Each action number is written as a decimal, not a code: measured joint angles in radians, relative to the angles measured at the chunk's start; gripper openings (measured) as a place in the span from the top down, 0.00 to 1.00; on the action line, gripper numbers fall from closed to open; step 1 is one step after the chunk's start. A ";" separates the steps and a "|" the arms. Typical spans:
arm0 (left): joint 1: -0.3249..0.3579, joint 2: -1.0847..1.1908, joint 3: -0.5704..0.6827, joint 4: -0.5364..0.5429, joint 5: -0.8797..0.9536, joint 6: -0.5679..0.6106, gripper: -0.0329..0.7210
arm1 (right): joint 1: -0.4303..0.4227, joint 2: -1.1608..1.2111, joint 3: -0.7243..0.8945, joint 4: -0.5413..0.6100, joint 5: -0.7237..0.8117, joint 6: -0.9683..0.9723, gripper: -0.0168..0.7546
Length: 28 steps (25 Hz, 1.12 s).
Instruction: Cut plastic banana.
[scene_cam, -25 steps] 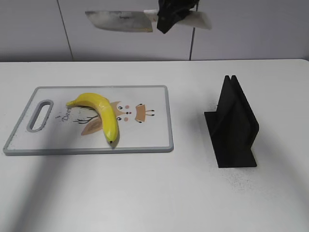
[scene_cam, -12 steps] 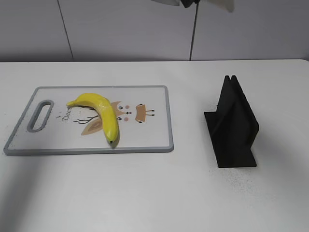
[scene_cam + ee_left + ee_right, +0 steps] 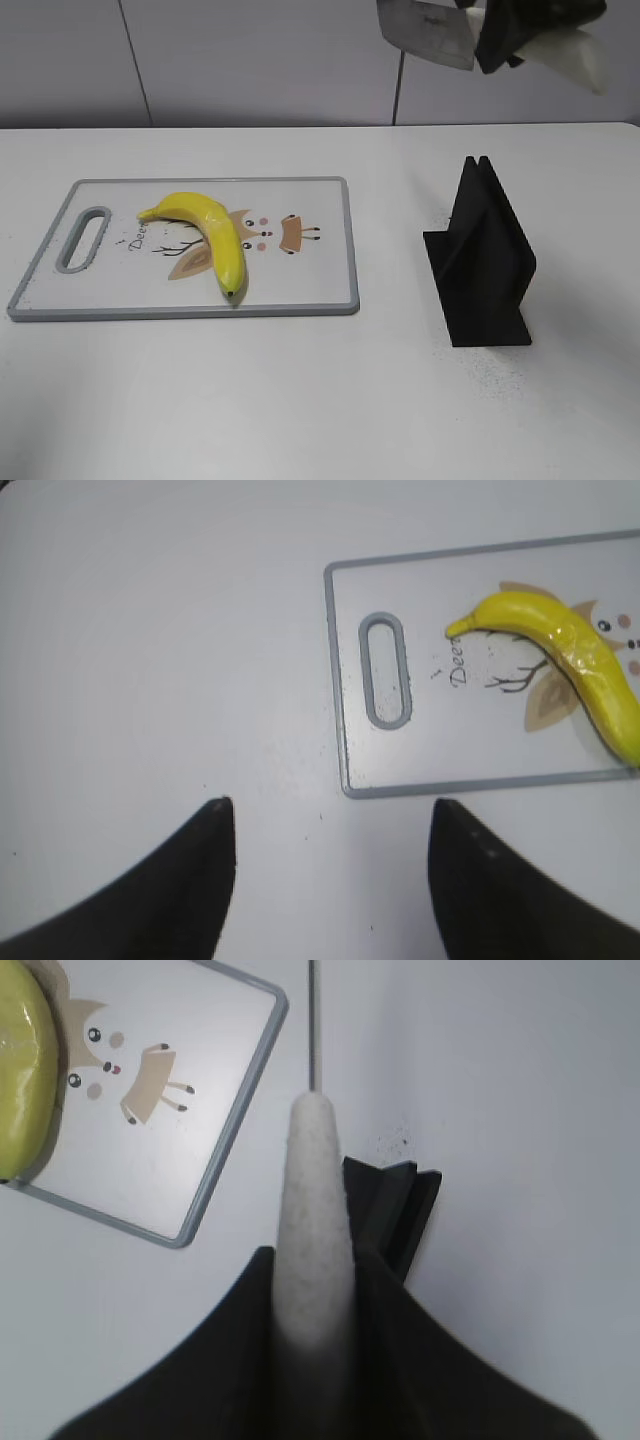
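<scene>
My right end effector [image 3: 510,35] grips a cleaver [image 3: 425,28] by its handle, high above the knife stand [image 3: 482,255]; the plastic banana [image 3: 208,235] lies uncut on the cutting board [image 3: 300,290], left end effector [image 3: 330,855] open.

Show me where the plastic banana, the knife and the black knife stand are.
plastic banana [image 3: 215,232]: exterior view, middle of its yellow body.
knife [image 3: 428,30]: exterior view, flat side of the metal blade.
black knife stand [image 3: 490,262]: exterior view, its upright side panel.
</scene>
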 joint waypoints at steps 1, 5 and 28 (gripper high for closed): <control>0.000 -0.032 0.038 -0.005 0.001 0.000 0.17 | 0.000 -0.040 0.062 0.000 -0.028 0.017 0.77; 0.000 -0.186 0.174 -0.006 0.002 0.000 0.17 | 0.000 -0.188 0.288 -0.002 -0.139 0.077 0.77; 0.000 -1.088 0.730 -0.007 0.004 0.000 0.18 | 0.000 -0.617 0.890 -0.022 -0.412 0.289 0.77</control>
